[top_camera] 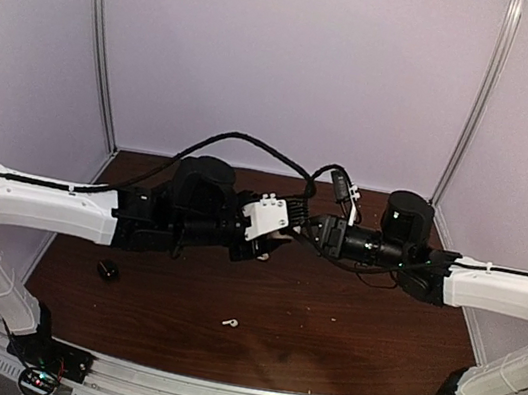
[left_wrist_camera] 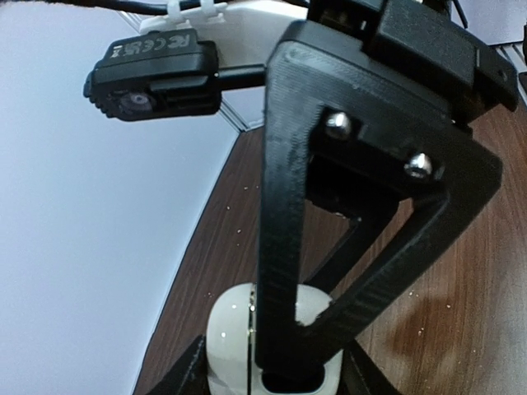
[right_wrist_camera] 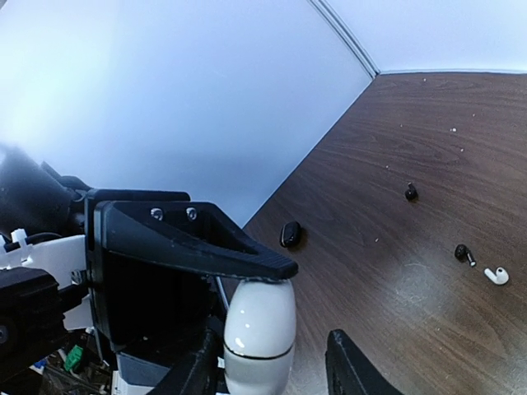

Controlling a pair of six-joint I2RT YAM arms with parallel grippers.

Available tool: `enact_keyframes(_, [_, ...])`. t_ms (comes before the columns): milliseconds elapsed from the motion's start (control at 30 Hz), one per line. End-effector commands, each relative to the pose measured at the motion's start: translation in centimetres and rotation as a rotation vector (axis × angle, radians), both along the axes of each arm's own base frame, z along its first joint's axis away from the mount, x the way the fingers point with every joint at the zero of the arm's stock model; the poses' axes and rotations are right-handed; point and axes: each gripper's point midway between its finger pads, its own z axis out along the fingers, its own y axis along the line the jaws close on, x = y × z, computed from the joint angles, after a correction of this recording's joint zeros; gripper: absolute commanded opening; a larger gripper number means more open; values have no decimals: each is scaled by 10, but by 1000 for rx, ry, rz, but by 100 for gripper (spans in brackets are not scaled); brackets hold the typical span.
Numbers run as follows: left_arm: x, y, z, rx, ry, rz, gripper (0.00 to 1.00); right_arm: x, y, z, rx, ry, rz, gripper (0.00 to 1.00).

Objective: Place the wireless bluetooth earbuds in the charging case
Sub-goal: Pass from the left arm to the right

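Dark brown wood-grain table [top_camera: 339, 352], dusted with pale specks, boxed in by plain lilac-white walls [top_camera: 289, 50] with metal corner posts [top_camera: 103, 39] and a metal rail [top_camera: 232, 390] along the near edge. Above mid-table, left claw [left_wrist_camera: 270, 372] clenched on a white charging case [right_wrist_camera: 259, 329]; right claw [right_wrist_camera: 276, 362] astride the same case, one finger against it and a gap at the other, so cannot tell whether gripping. Loose on the wood, well apart from the case: white earbud [right_wrist_camera: 496, 276], black earbud [right_wrist_camera: 464, 253] just beside it, second black earbud [right_wrist_camera: 410, 192] farther off, black oval thing [right_wrist_camera: 290, 234] nearer the wall.
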Motion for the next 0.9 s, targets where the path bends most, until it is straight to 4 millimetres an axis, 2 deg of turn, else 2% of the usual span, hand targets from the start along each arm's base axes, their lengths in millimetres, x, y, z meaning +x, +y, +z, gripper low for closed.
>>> enact_keyframes(0, [4,-10,27,-69,-60,7,40,0,9,20,45,-46,22,40])
enact_keyframes(133, [6,-9,30,-76,-69,19,40,-2,14,17,48,-37,44,31])
enact_keyframes(433, [10,-7,30,-79,-84,41,40,-4,17,5,25,-16,53,34])
enact_keyframes(600, [11,-5,30,-80,-93,52,41,-4,17,1,13,-19,53,22])
enact_keyframes(733, [10,-2,33,-99,-77,64,56,-6,16,6,16,-49,61,8])
enact_keyframes(867, [-1,7,38,-146,-42,38,87,-8,13,12,15,-84,65,6])
